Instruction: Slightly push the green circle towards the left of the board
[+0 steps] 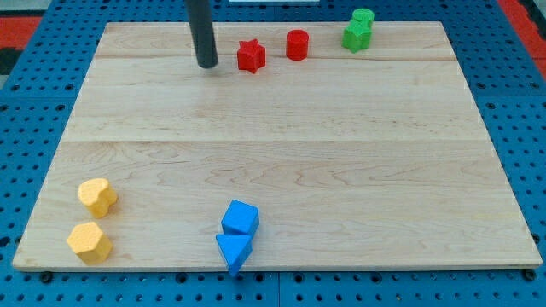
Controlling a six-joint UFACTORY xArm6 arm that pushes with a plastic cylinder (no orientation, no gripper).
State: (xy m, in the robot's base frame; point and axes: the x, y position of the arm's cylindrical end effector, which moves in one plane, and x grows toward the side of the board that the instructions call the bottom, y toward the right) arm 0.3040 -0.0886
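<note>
The green circle [363,16] sits at the view's top right, at the board's far edge, touching a second green block [356,37] just below it. My tip [206,64] rests on the board near the view's top, left of centre. It stands just left of a red star [251,56] and far to the left of the green circle, touching no block.
A red cylinder [297,44] stands right of the red star. Two yellow blocks [98,197] [90,242] lie at the bottom left. A blue cube [241,218] and a blue triangle [235,251] lie at the bottom centre. The wooden board [281,153] lies on a blue pegboard.
</note>
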